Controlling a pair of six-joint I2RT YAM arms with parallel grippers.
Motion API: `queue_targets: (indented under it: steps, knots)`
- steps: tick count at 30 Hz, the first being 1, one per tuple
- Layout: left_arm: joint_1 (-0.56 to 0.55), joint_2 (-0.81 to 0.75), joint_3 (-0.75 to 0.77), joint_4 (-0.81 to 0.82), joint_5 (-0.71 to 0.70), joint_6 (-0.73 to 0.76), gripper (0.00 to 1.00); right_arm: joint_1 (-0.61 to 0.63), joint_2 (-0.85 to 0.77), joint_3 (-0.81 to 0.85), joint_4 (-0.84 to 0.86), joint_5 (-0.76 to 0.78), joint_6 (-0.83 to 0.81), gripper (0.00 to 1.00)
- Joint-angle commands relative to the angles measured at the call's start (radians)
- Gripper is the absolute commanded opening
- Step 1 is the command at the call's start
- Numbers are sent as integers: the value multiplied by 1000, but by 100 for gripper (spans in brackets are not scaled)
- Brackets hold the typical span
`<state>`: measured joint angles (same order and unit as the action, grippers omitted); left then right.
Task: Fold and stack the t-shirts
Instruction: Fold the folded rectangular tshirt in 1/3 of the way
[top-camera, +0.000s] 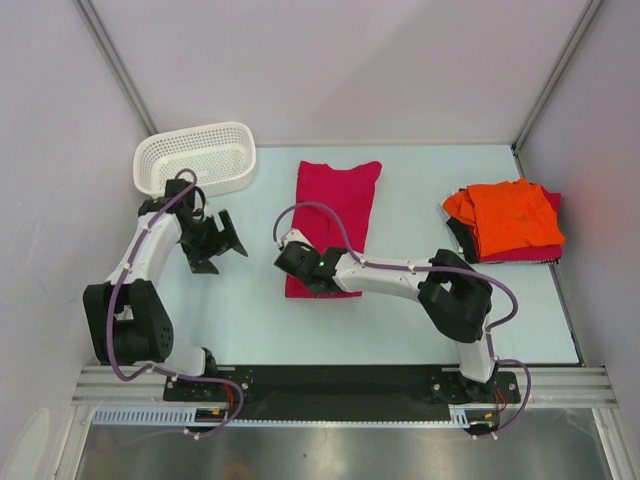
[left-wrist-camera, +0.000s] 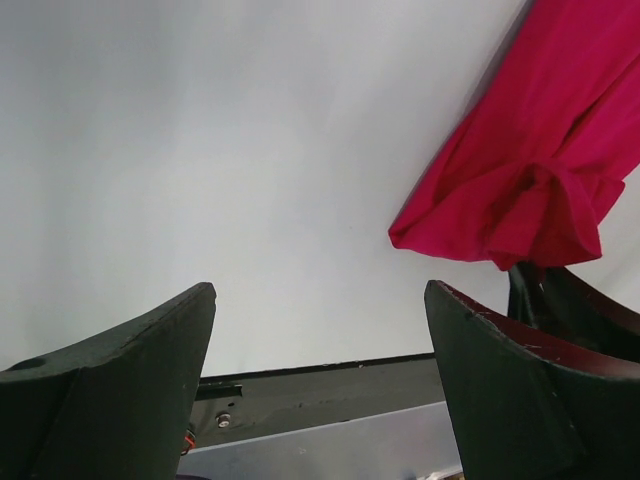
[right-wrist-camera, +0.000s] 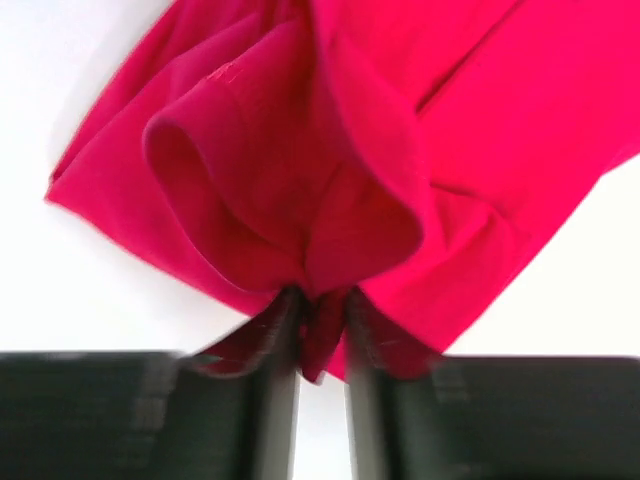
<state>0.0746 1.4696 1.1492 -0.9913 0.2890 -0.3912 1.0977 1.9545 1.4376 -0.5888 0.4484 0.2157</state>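
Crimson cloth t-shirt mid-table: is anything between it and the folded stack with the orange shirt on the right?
Nothing visible. Only bare table lies between the crimson cloth t-shirt and the folded stack topped by a bright orange cloth t-shirt. The right gripper pinches the crimson shirt's near edge.

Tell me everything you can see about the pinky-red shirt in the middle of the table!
The crimson t-shirt looks like soft, plain cloth with no pattern. It is folded into a long narrow strip and lies flat on the pale table, running from the far side towards the arms. A small bit sticks out at its far right corner. Its near end is bunched and wrinkled, because the right gripper pinches a fold of it between its jaws. Nothing else touches it.
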Motion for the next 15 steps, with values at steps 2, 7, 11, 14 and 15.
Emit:
queue_targets:
  steps: [2,7,11,14,15]
  knots:
    - [10,-26,-19,0,-16,26,91,-36,-9,50,0,7,-12,17]
    - [8,-22,-23,10,-8,28,91,-45,-35,76,-20,72,-29,13]
    - [8,-17,-29,16,-2,26,91,-44,-51,115,-16,142,-61,13]
    - [10,-15,-37,19,6,28,91,-47,-42,139,1,218,-97,13]
    - [10,-18,-40,20,7,29,91,-48,-37,141,9,239,-110,14]
